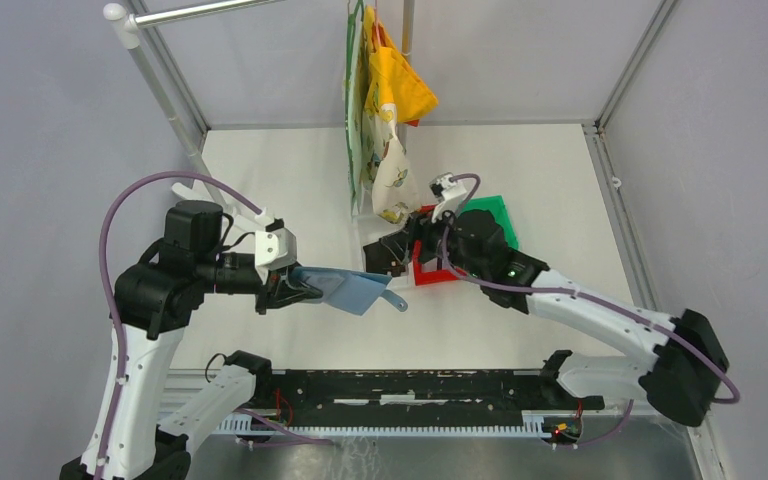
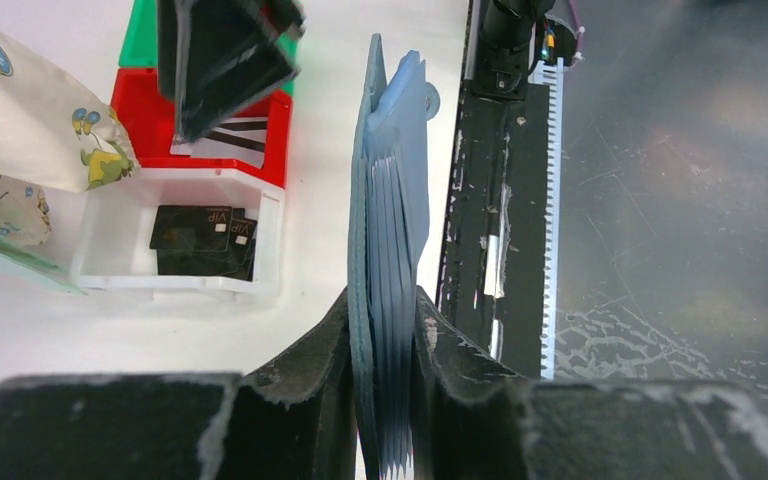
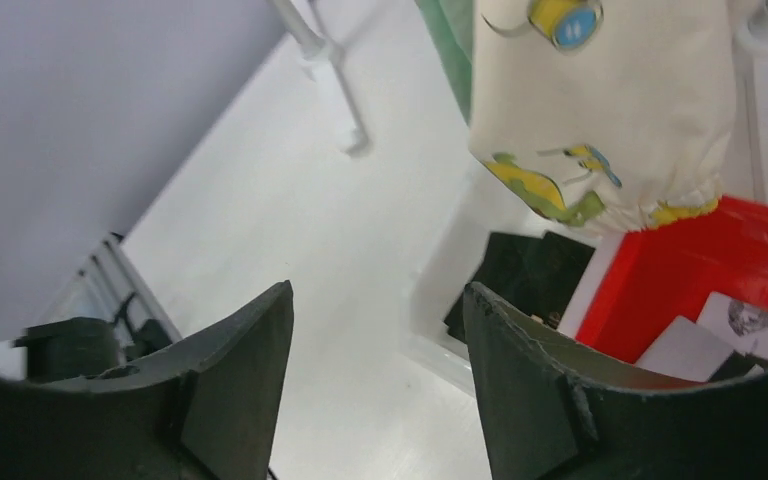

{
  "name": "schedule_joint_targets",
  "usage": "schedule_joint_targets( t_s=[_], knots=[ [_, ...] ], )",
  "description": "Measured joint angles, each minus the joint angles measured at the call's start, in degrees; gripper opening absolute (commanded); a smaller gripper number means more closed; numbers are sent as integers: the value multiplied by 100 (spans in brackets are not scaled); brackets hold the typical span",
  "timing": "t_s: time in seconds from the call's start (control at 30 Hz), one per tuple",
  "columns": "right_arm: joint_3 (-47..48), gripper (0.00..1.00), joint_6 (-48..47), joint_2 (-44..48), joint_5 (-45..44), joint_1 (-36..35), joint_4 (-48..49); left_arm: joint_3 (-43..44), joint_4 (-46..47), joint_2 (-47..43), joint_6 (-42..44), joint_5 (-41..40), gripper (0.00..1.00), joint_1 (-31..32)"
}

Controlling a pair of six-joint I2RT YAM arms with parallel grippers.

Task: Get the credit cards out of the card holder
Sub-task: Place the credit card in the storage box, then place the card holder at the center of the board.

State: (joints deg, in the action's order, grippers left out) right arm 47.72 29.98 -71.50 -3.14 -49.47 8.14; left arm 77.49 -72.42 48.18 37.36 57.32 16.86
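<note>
My left arm rises off its base with the elbow bent, forearm running level out to the right, and my left hand is clamped on the card holder. My right arm is stretched long toward the middle, right hand tipped down, fingers spread wide.

The white table is seen to carry three bins grouped near its middle, the white bin being set against the red bin and the green bin placed just right of the red one.
</note>
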Motion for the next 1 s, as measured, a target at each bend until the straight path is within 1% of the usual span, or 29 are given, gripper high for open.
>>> schedule_joint_targets(
  t_s=[0.1,0.2,0.33,0.5,0.6,0.73,0.9,1.0],
  knots=[
    [-111,70,-39,750,343,-2,131,-24,83,-26,0,-2,2,0],
    [-149,70,-101,1119,883,-11,221,-96,157,-81,0,-2,2,0],
    [-149,70,-267,1121,1493,-227,247,-173,238,-90,0,-7,3,0],
    [-149,69,-529,960,1947,-925,245,-212,289,-57,0,-48,5,0],
    [-149,70,-649,955,1974,-1285,286,-275,361,-55,4,-79,7,0],
    [-105,75,-807,931,1821,-1631,354,-345,391,0,4,-66,7,4],
    [380,77,-1097,538,1410,-2024,378,-466,431,114,0,22,7,4],
    [732,78,-1257,264,1110,-2131,352,-483,420,162,2,162,8,4]
  ],
)
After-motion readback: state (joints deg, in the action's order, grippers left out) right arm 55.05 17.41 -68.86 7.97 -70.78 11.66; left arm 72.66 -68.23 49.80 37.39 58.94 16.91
